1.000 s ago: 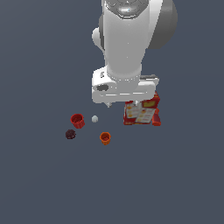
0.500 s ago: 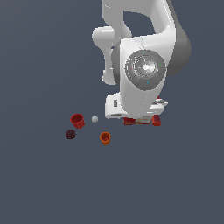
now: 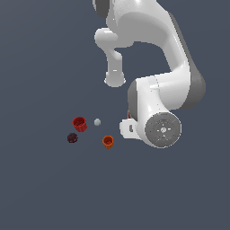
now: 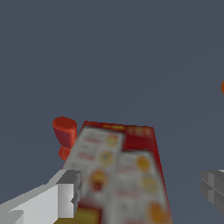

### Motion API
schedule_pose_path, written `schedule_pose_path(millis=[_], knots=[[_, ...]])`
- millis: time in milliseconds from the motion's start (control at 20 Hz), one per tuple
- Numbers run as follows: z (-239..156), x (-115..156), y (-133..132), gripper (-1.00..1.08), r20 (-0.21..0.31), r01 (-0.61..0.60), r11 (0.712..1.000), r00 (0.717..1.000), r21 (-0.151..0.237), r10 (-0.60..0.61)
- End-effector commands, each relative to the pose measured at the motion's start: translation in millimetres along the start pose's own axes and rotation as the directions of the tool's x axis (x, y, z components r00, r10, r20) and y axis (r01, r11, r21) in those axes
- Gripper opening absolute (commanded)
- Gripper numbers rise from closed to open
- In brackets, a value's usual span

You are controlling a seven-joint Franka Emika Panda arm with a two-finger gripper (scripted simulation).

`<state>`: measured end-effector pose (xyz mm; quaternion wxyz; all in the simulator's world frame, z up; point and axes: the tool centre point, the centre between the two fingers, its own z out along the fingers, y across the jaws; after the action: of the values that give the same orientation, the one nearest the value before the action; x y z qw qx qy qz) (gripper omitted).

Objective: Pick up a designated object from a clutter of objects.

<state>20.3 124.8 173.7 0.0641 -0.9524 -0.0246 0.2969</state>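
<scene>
- The red bottle (image 4: pixel 64 134) shows most of its length in the wrist view, lying just beside the printed box (image 4: pixel 120 175) on its far side; the arm hides it in the exterior view.
- The gripper (image 4: pixel 142 192) hangs above the box with jaws spread wide, holding nothing.
- Risk: the fingers straddle the box, not the bottle, so closing here would likely seize the wrong item.
- The small red cup (image 3: pixel 79 123), white ball (image 3: pixel 97 121), orange cup (image 3: pixel 108 141) and dark lump (image 3: pixel 72 137) sit well apart.

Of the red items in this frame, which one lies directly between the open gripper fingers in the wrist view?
The flat red box with yellow-white labels. It fills the space between the gripper fingers, while the red bottle lies beside the box's far corner.
</scene>
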Motion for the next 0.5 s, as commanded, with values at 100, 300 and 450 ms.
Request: schedule_pose_path(millis=[100, 300, 450], knots=[[27.0, 10.9, -17.6, 1.08, 0.113, 0.001, 1.0, 0.994, 0.02, -0.003], [51.6, 17.9, -33.6, 1.08, 0.211, -0.001, 0.999, 0.978, 0.038, -0.007], [70.2, 21.6, -45.9, 1.08, 0.283, -0.003, 0.999, 0.959, 0.051, -0.011]])
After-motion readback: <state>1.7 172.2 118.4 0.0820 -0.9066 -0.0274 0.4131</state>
